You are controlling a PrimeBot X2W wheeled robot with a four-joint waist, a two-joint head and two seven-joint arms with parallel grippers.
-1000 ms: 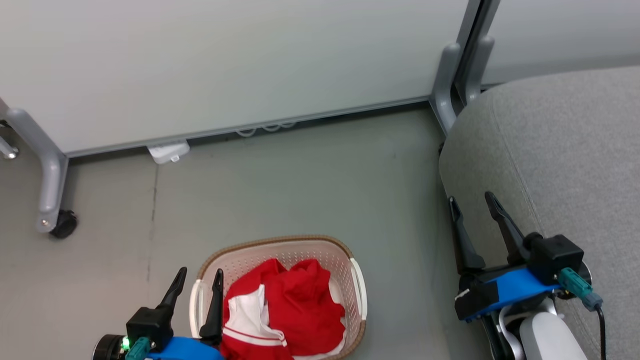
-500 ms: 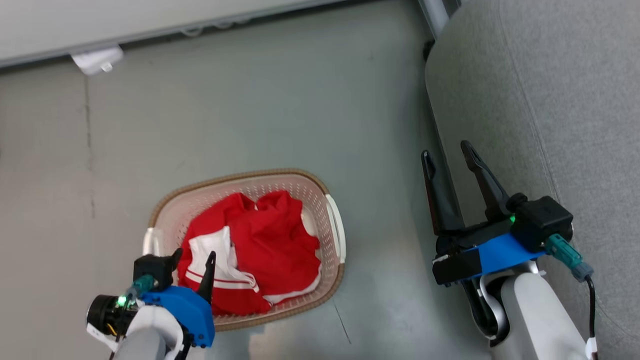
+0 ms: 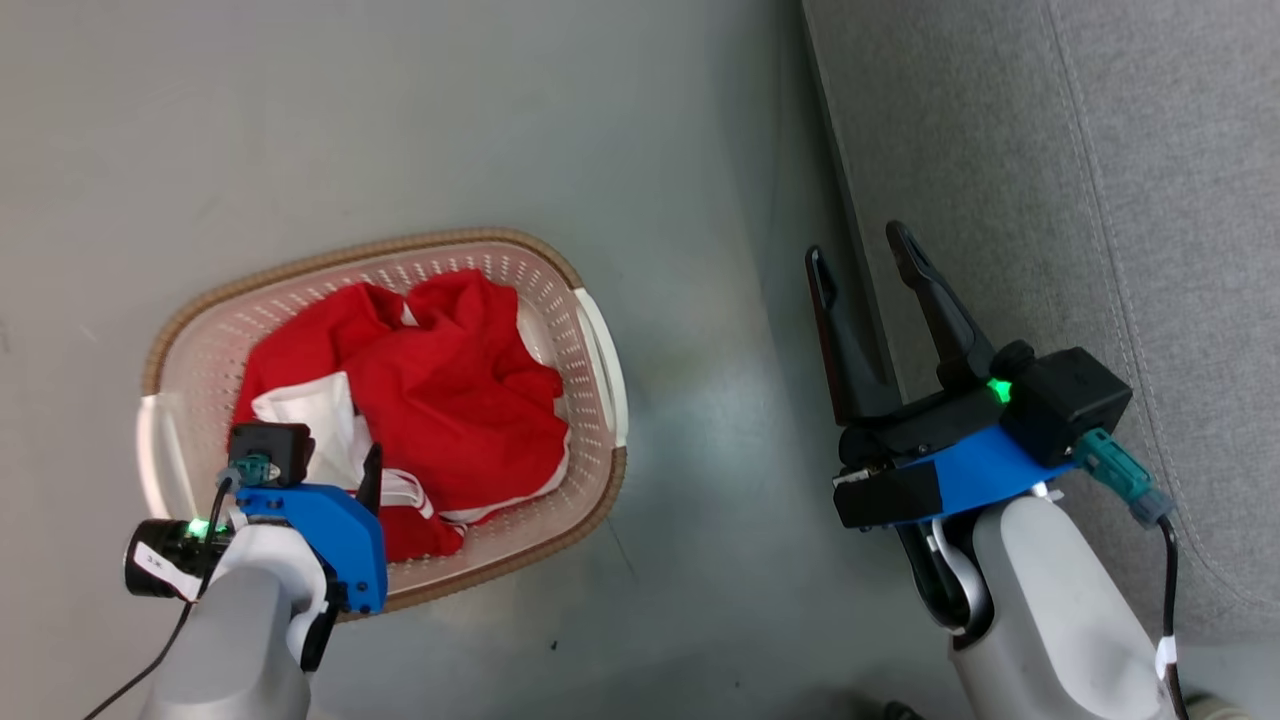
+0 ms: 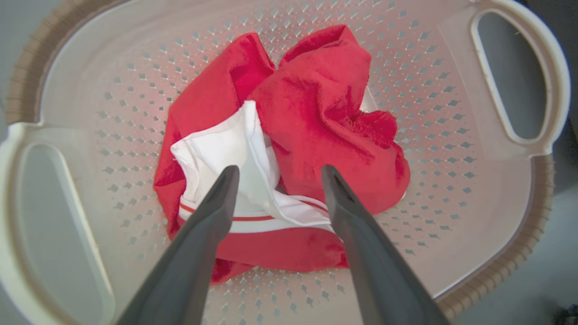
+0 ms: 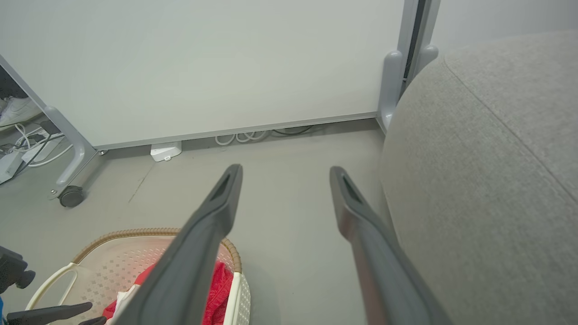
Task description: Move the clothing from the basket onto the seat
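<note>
The clothing (image 3: 440, 400) is a bundle of red fabric with a white striped panel, lying in the cream perforated basket (image 3: 400, 245) on the floor. My left gripper (image 3: 345, 465) points down into the basket, open. In the left wrist view its fingertips (image 4: 280, 169) straddle the white panel of the clothing (image 4: 325, 117) inside the basket (image 4: 496, 216), with nothing between them. My right gripper (image 3: 858, 243) stands open and holds nothing, beside the front edge of the grey seat (image 3: 1100, 150). The right wrist view shows that gripper (image 5: 285, 169) between the basket (image 5: 149, 233) and the seat (image 5: 487, 158).
A white partition panel (image 5: 203, 67) on grey legs with a caster (image 5: 71, 196) stands behind the basket. A white power box (image 5: 166, 151) and cables lie at its foot. Bare grey floor (image 3: 700, 400) separates basket and seat.
The head camera has tilted down, so the whole picture has shifted. My left gripper has tipped over to point down over the clothing in the basket. Both grippers stay open.
</note>
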